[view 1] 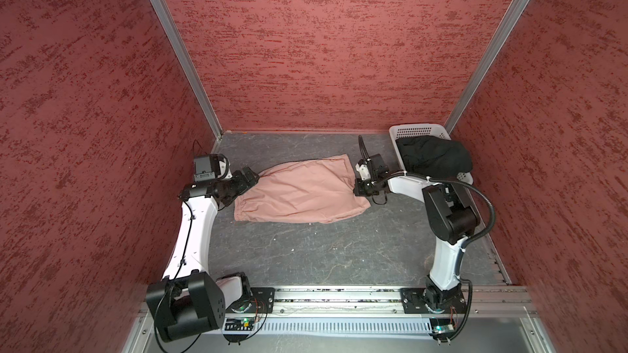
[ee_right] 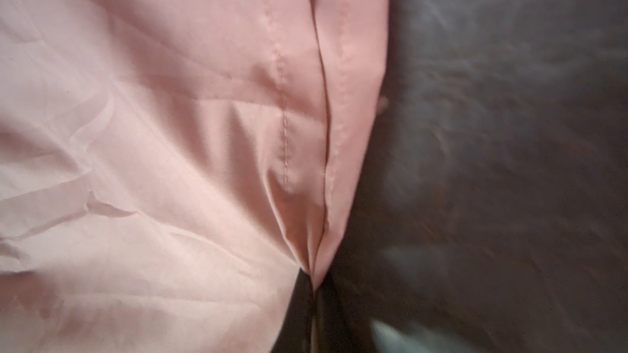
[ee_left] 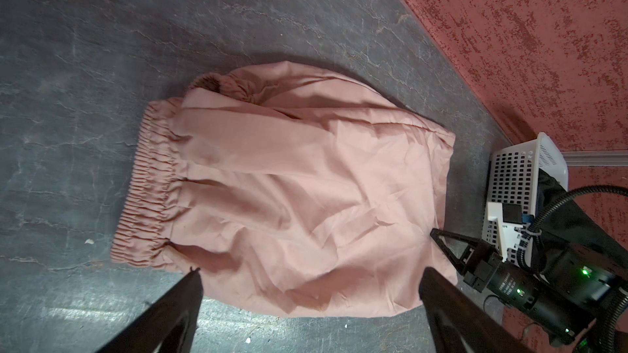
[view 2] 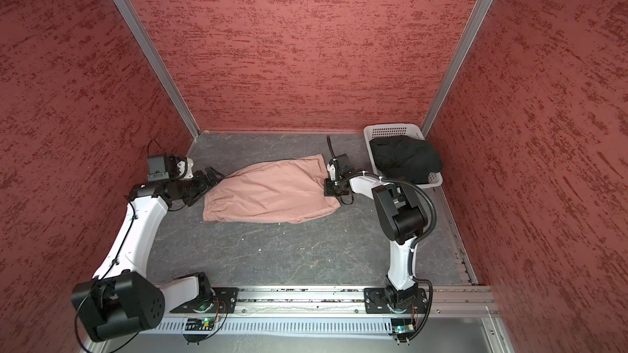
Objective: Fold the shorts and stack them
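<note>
The dusty pink shorts (view 1: 299, 195) (view 2: 272, 193) lie flat mid-table, with the gathered waistband (ee_left: 146, 195) at their left end. My left gripper (view 1: 249, 178) (view 2: 212, 176) (ee_left: 312, 276) hovers at the far left corner of the shorts, open wide and holding nothing. My right gripper (view 1: 356, 186) (view 2: 326, 186) is at the right end, shut on the stitched hem of the pink shorts (ee_right: 314, 286), which puckers into the jaws. The black shorts (view 1: 431, 159) (view 2: 404, 157) are heaped in the basket.
A white perforated basket (view 1: 418, 129) (view 2: 390, 129) (ee_left: 513, 178) stands in the back right corner beside my right arm. Red textured walls close in the dark grey table (view 1: 306, 252) on three sides. A metal rail (view 1: 339, 295) runs along the front edge.
</note>
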Controlling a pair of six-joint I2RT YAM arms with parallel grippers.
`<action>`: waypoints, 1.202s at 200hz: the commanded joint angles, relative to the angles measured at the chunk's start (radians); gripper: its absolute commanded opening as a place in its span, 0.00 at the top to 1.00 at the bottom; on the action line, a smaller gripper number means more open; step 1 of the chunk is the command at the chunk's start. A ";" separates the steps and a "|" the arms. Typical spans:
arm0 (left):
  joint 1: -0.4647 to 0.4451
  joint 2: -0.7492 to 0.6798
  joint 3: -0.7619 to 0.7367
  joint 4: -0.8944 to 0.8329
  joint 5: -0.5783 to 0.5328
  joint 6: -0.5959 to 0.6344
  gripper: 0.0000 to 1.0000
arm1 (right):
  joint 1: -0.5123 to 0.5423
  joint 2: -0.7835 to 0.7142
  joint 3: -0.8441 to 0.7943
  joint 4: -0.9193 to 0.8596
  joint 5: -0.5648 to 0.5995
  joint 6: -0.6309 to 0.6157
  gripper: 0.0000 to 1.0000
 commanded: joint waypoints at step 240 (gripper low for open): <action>-0.312 0.367 0.093 0.389 0.071 0.049 0.12 | -0.105 0.017 0.204 0.059 0.174 -0.056 0.30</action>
